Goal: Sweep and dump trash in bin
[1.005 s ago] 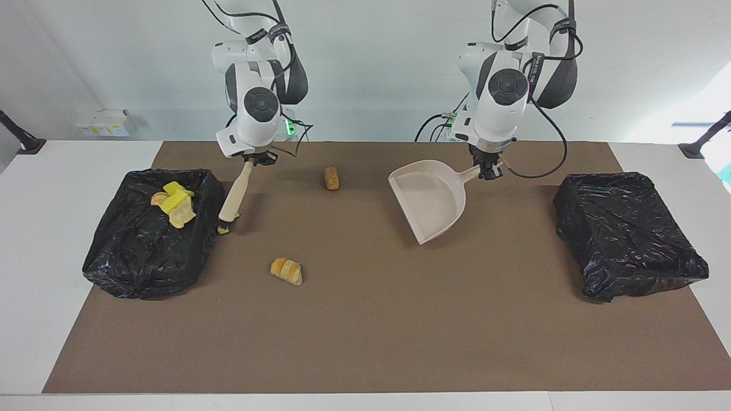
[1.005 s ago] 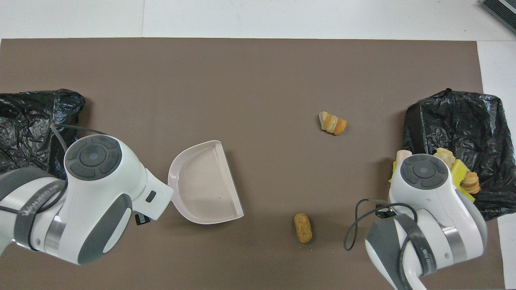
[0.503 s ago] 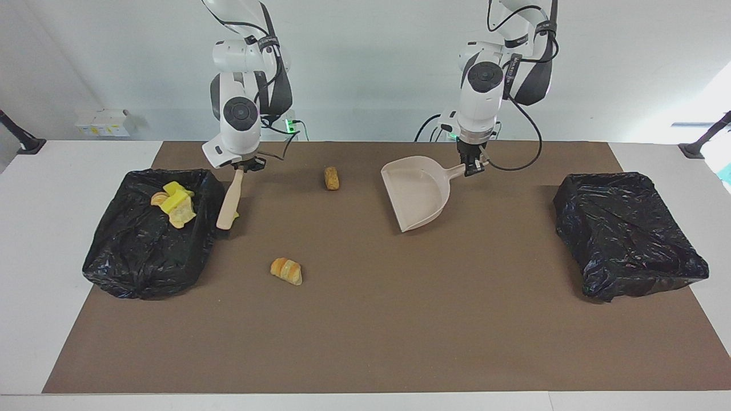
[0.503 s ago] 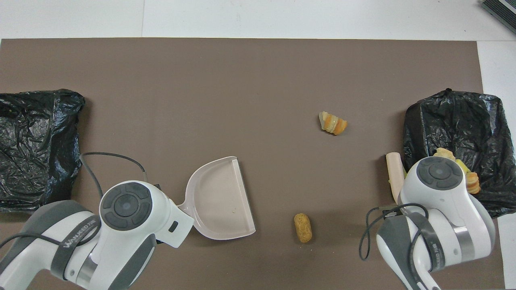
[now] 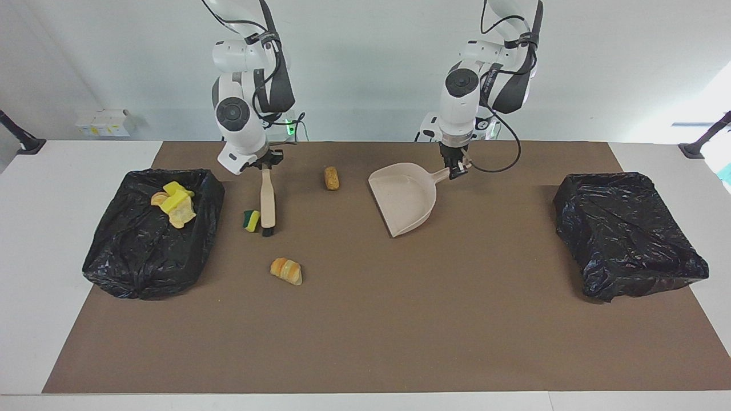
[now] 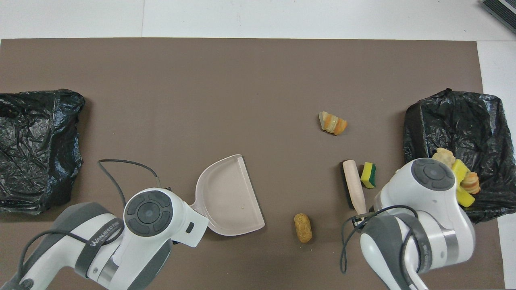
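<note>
Holding the beige black-bristled brush (image 5: pixel 266 200) by its handle top, the right claw (image 5: pixel 264 166) is closed tight in the upper part of the facing view. The brush's long axis runs down the view from there, away from the robots, with the bristles down at the brown tabletop (image 5: pixel 365 331).

The small yellow-and-green sponge wedge (image 5: pixel 250 220) lies just beside the bristle end, on the side toward the right arm's end of the tabletop. The brush thus stands between the wedge and the beige plastic dustpan (image 5: pixel 402 197). As I judge it, the brush must get round the wedge before it can push it panward.

The left claw (image 5: pixel 455 170) is clamped on the dustpan's handle in the upper middle. The pan is empty, and its open lip faces the trash.

The brown cork-shaped roll (image 5: pixel 331 177) lies between brush and pan, nearer the robots. The golden-brown croissant-like pastry (image 5: pixel 286 270) lies lower, near the view's centre. All loose bits are closer to the right arm.

The black-bagged bin (image 5: pixel 114 251) at the right arm's end holds yellow spongy wedges (image 5: pixel 174 200) and pastry pieces. The other black-bagged bin (image 5: pixel 628 234), at the left arm's end, shows nothing inside.
</note>
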Action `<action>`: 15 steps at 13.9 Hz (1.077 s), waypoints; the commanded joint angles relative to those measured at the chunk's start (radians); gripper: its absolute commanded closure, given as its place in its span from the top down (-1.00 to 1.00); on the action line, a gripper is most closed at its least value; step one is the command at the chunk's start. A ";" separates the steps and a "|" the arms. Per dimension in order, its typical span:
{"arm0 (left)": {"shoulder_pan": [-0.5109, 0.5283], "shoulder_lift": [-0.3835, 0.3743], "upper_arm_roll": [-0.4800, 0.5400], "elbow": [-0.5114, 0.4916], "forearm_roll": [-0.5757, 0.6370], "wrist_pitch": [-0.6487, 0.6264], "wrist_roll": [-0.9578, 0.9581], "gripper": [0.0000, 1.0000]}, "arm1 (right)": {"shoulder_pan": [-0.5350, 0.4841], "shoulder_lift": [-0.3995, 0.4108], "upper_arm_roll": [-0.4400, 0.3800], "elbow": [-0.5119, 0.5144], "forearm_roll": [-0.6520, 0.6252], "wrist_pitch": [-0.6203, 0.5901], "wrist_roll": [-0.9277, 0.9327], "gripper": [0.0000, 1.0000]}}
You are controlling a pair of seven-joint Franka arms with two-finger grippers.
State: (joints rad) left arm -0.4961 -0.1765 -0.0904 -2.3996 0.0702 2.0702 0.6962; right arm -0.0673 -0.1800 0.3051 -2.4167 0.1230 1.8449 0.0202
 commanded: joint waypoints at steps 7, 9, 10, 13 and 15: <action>-0.016 -0.003 0.014 -0.012 0.017 0.024 -0.040 -1.00 | 0.043 0.030 -0.001 0.222 -0.133 -0.145 0.070 -1.00; -0.015 -0.003 0.012 -0.012 0.017 0.019 -0.053 -1.00 | -0.001 0.030 -0.004 0.209 -0.144 -0.125 0.025 -1.00; -0.015 -0.003 0.012 -0.012 0.017 0.021 -0.053 -1.00 | -0.041 0.033 -0.003 0.206 -0.152 -0.093 -0.018 -1.00; -0.015 -0.003 0.012 -0.012 0.017 0.019 -0.053 -1.00 | -0.084 0.071 -0.003 0.223 -0.294 -0.007 -0.108 -1.00; -0.015 -0.003 0.012 -0.012 0.017 0.021 -0.053 -1.00 | -0.100 0.120 -0.004 0.272 -0.306 0.017 -0.124 -1.00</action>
State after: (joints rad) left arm -0.4992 -0.1698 -0.0890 -2.3995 0.0702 2.0734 0.6678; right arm -0.1523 -0.1091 0.2911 -2.2050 -0.1549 1.8510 -0.0709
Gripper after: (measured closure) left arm 0.678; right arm 0.740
